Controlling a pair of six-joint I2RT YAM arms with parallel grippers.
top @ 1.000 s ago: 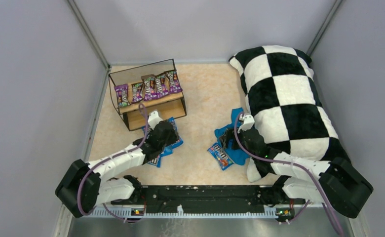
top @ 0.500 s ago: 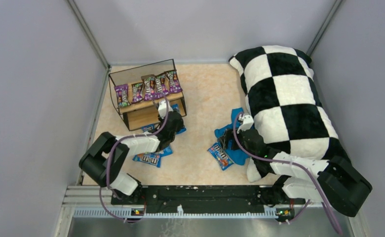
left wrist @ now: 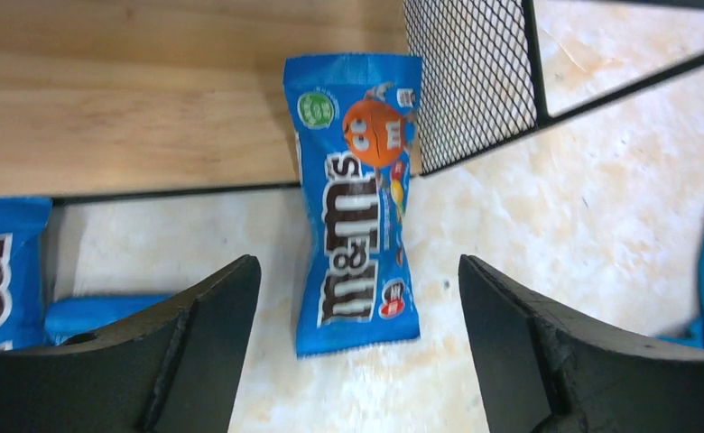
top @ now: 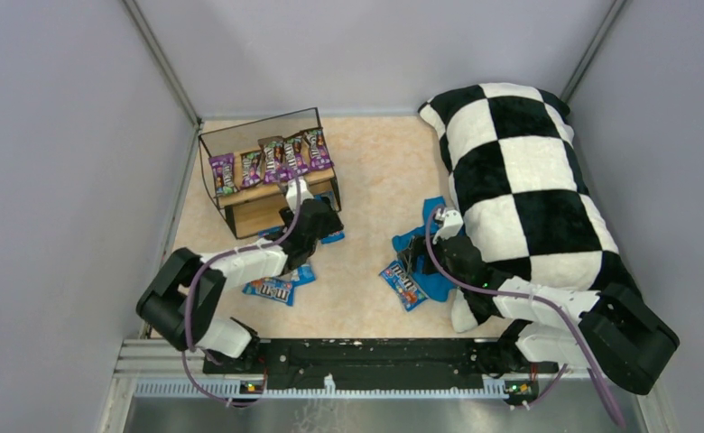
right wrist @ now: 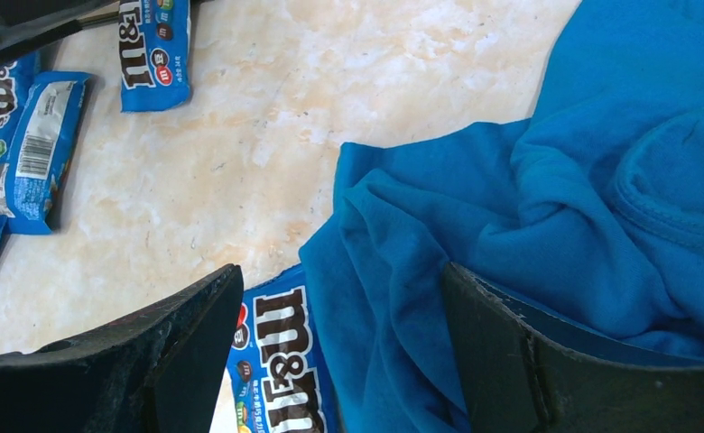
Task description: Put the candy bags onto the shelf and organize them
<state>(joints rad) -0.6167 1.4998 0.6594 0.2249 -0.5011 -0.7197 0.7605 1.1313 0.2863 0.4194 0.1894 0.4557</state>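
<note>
The shelf [top: 240, 194] stands at the back left, with several purple candy bags [top: 267, 162] in a row on its top board. My left gripper [top: 308, 206] is open at the shelf's front right corner. In the left wrist view its jaws [left wrist: 357, 266] stand wide apart over a blue candy bag [left wrist: 357, 198] that lies half on the lower board [left wrist: 132, 117] and half on the floor. My right gripper [top: 421, 257] is open and empty over a blue candy bag [right wrist: 281, 361] partly tucked under the blue cloth [right wrist: 556, 180].
More blue bags lie on the floor by the left arm [top: 272, 290] and show in the right wrist view [right wrist: 37, 149]. A big checkered pillow [top: 520, 180] fills the right side. The shelf's mesh end panel [left wrist: 470, 81] stands beside the bag.
My left gripper has moved forward from the loose blue bags to the shelf's front right corner. The right arm has not moved.
</note>
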